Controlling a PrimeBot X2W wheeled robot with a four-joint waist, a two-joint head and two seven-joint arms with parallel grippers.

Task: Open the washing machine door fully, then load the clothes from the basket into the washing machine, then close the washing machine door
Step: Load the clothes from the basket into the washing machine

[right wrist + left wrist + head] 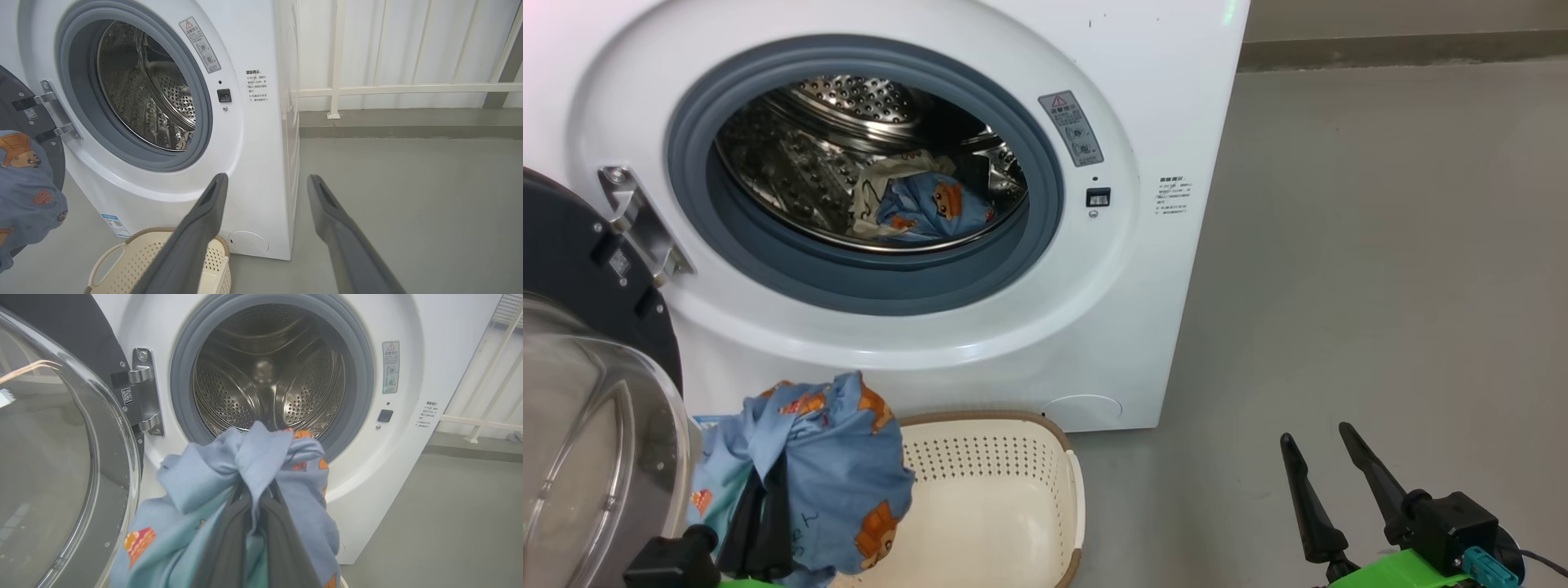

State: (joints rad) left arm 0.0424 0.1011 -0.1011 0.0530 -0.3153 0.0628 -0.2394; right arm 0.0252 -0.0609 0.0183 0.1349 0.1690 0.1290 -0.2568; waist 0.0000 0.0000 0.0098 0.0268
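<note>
Here the washing machine (1094, 343) faces the robot, its round mouth squarely open in the head view, the steel drum (792, 163) running straight back behind the grey-blue ring. The washing machine door (572, 269) is swung out on its hinge (641, 220) at 9 o'clock, its glass bowl bulging toward the camera. Some of the clothes (927, 208), blue and cream with bear print, lie low in the drum.

The left gripper (254, 498) is pressed together on a blue printed piece, which drapes over its dark fingers. In the left wrist view those fingers point up at the lower lip of the mouth. The basket (1045, 457) sits on the floor (1380, 286) at 6 o'clock, just in front of the machine, its bare cream bottom showing.

The right gripper (1316, 441) waits at 5 o'clock with its fingers spread and nothing between them, over grey floor that is wide open toward 3 o'clock. A white railing (335, 61) stands behind the machine's side.

A grey warning sticker (1071, 128) with a red triangle sits at 2 o'clock of the mouth. The small print beside it is too fine to read. A blue label (115, 224) is near the machine's foot.
</note>
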